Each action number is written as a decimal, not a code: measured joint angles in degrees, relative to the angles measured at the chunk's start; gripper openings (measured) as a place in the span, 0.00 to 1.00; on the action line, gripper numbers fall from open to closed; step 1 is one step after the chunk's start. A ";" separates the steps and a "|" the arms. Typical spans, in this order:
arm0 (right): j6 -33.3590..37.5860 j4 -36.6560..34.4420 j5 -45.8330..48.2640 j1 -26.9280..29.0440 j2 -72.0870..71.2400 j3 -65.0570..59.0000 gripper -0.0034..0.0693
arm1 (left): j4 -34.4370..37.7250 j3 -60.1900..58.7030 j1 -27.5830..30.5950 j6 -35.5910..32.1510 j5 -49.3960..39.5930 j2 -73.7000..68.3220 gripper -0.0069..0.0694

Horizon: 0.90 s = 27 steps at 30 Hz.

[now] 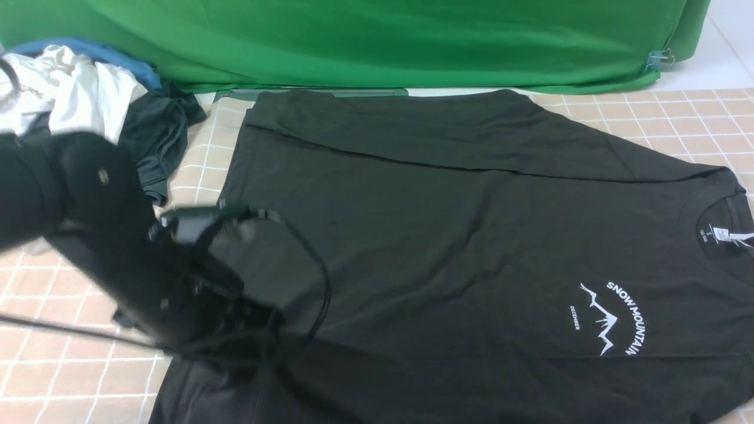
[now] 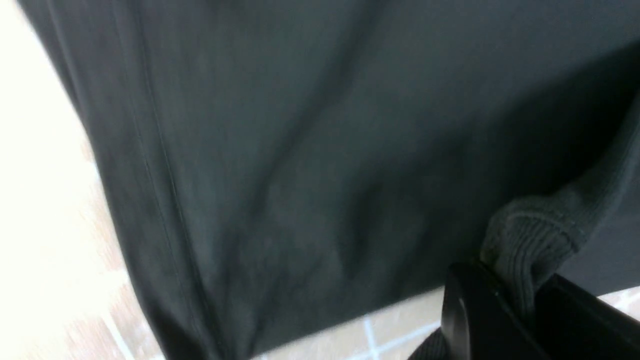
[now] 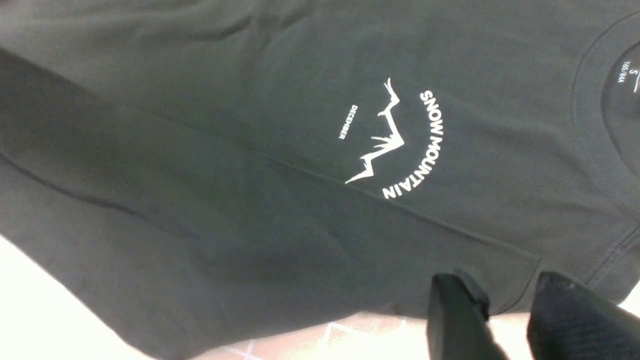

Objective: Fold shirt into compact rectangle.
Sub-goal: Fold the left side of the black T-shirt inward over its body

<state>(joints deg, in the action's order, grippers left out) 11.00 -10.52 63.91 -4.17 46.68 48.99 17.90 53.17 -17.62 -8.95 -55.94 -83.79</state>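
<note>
The black shirt [image 1: 447, 235] lies spread on the table, its neck with the white label [image 1: 721, 234] to the right. The white "SNOW MOUNTAIN" print [image 1: 612, 318] faces up, and the far side is folded over. My left gripper [image 1: 253, 335] is just above the shirt's near-left part. In the left wrist view it [image 2: 525, 300] is shut on a bunched ridge of the shirt [image 2: 300, 150]. My right gripper [image 3: 505, 285] does not show in the front view. In its wrist view it stands open just off the shirt's [image 3: 250, 175] edge beside a sleeve seam, with nothing between its fingers.
A pile of clothes sits at the back left: a white garment [image 1: 70, 94], a small dark one [image 1: 159, 135] and something blue. A green backdrop [image 1: 377, 41] closes off the far side. The beige checked tablecloth [image 1: 59, 365] shows around the shirt.
</note>
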 joint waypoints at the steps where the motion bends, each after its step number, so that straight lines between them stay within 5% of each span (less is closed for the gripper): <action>1: 0.00 0.00 0.00 0.00 0.00 0.00 0.37 | -0.06 0.92 0.00 0.00 0.00 -0.01 0.14; 10: 0.09 0.00 -0.05 0.00 0.00 0.00 0.35 | -0.58 15.82 0.00 6.20 -2.03 0.01 0.14; 17: 0.09 0.00 -0.05 0.00 0.00 0.00 0.10 | -2.16 22.78 0.00 6.43 -1.86 0.01 0.14; 27: 0.14 0.00 -0.31 0.00 0.00 0.00 0.09 | -3.66 23.41 0.00 6.60 5.50 -6.21 0.14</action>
<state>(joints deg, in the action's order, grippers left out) 11.14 -10.52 63.61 -4.17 46.68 48.99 14.24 76.58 -17.62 -2.35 -50.44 -90.00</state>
